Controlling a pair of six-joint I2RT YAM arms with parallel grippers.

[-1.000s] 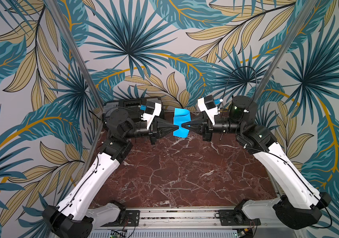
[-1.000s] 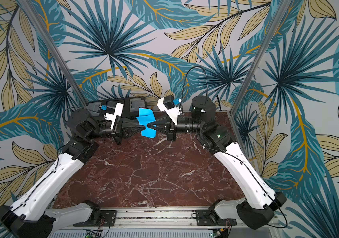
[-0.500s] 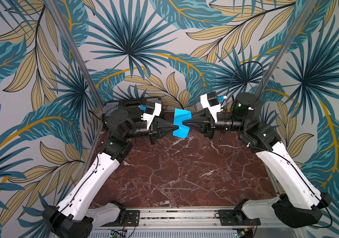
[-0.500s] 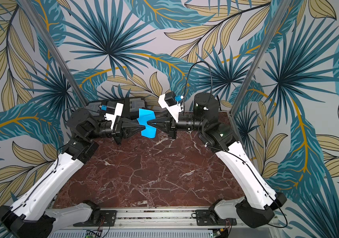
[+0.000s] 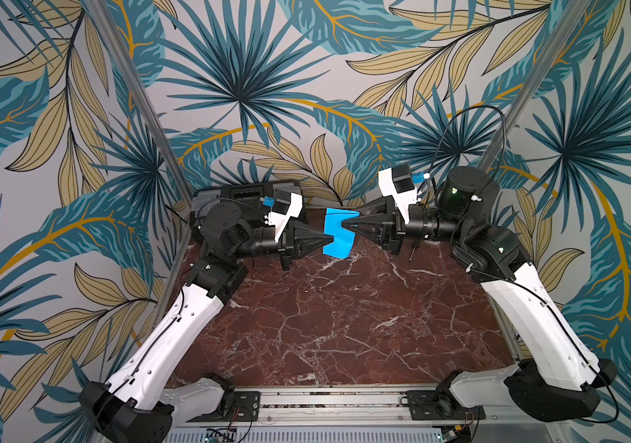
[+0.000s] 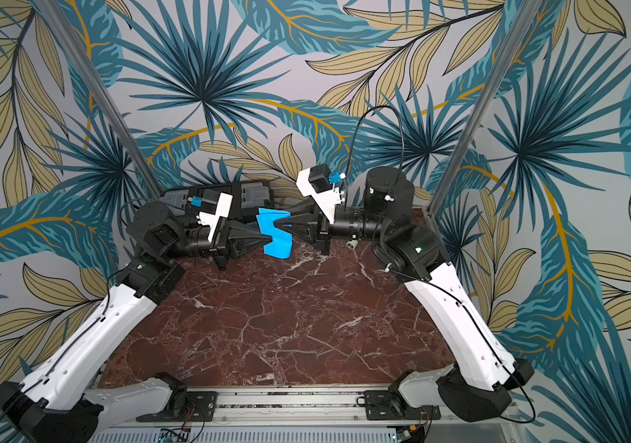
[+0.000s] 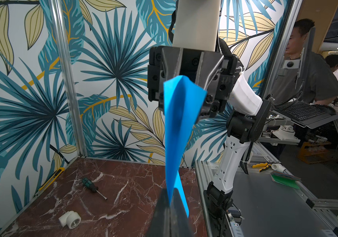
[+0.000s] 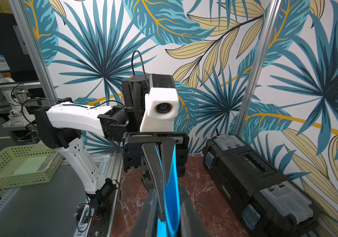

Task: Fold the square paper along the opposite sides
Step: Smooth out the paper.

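Bright, even, diffuse light throughout.
Only faint soft shadows fell on the marble tabletop (image 5: pixel 344 326); above it, the square paper (image 7: pixel 181 123) showed crisp in the left wrist view, whose edges bowed and whose nearest foreground blurred.

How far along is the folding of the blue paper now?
Done: the thin sky-blue square paper is off the red marble table. In hand: the left gripper pinches it and the right gripper is closing on the opposite side; it is bent, not folded flat. Left: join the sides and press a crease.
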